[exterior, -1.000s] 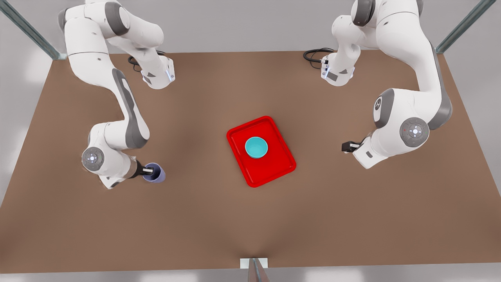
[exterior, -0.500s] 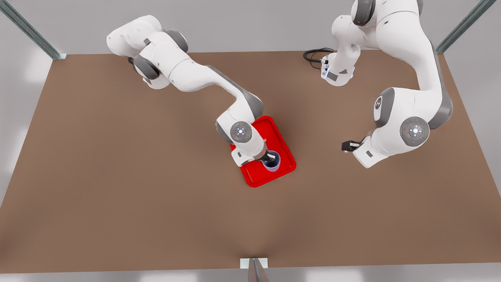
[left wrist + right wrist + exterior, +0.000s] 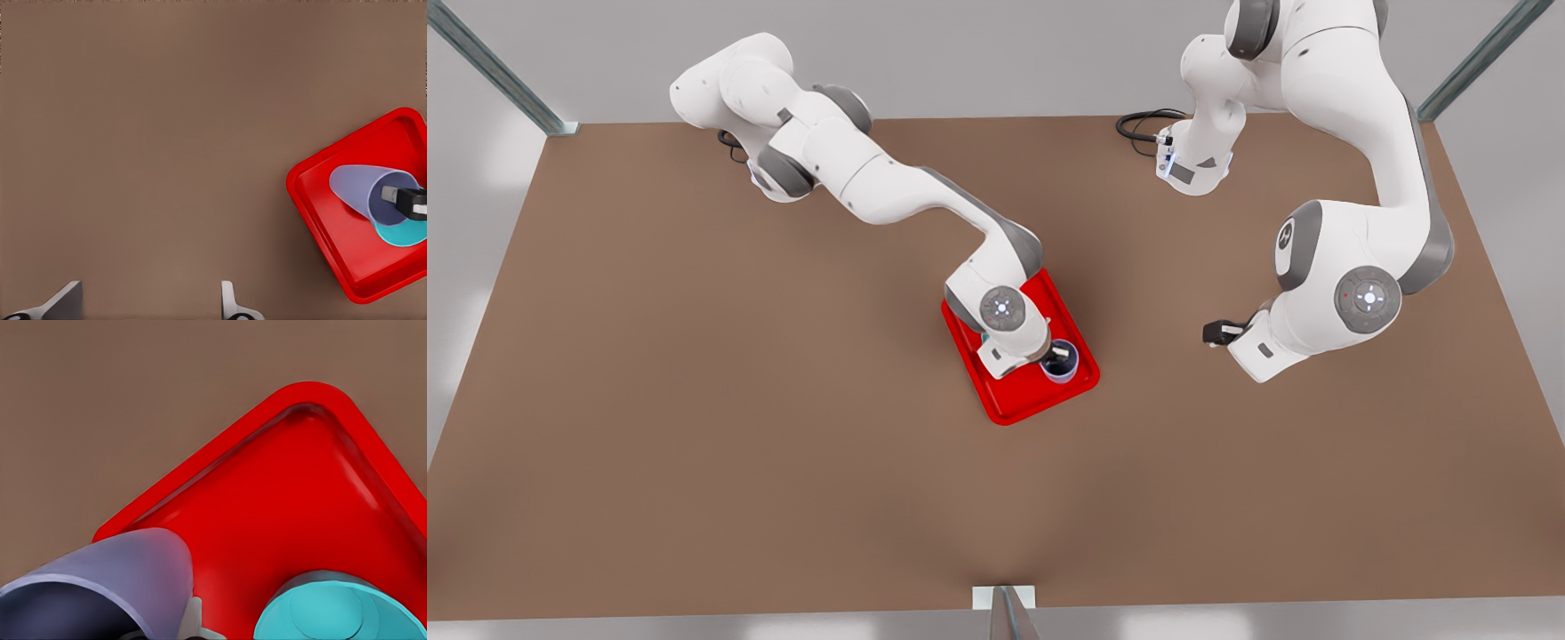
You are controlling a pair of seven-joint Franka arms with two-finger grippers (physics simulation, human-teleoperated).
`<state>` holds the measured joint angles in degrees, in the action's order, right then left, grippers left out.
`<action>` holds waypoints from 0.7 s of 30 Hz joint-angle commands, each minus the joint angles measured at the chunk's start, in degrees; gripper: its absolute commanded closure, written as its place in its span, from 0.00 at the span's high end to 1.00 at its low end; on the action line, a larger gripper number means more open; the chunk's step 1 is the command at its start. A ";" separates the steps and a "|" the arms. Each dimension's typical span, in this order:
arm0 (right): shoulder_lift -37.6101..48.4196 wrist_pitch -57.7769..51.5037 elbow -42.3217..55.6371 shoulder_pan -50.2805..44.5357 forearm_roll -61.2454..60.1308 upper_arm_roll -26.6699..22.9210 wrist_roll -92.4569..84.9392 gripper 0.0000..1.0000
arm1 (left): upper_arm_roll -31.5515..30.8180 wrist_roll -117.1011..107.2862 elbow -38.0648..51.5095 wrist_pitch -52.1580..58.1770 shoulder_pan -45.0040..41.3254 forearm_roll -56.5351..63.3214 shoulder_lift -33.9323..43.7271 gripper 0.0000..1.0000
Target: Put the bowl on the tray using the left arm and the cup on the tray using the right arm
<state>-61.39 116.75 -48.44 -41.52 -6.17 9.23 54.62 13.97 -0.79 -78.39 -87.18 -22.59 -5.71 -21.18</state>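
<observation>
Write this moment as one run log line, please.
right gripper: shut on cup, over tray | bowl: on tray | left gripper: open, waiting aside over table

Cup (image 3: 1062,360) carried onto tray (image 3: 1014,404), beside bowl (image 3: 337,613).

1. Both arms (image 3: 889,191) have glossy white rounded shells with grey bands at the joints.
2. Each wrist carries a round grey cap (image 3: 1368,299) with a small lit centre and what seem to be tiny red and green dots.
3. A black cable (image 3: 1143,124) coils beside one base.
4. The left gripper (image 3: 150,303) has pale grey fingertips (image 3: 230,300).
</observation>
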 commanded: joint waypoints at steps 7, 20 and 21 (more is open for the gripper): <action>-0.31 -0.47 -0.78 -0.32 1.68 -0.09 0.31 1.00 | 0.00 0.00 -0.01 0.17 0.00 0.00 0.00 1.00; 9.62 -9.78 -1.83 2.66 2.21 -1.05 0.32 1.00 | -0.35 0.09 1.58 0.43 -0.44 0.17 -0.09 1.00; 15.68 -15.23 -4.29 6.70 4.67 -2.02 -1.00 1.00 | -0.35 0.09 1.58 0.43 -0.53 0.17 -0.09 1.00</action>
<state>-41.27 101.18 -57.25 -31.81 -0.06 7.20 52.90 13.62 -0.70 -76.83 -86.75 -23.12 -5.55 -21.28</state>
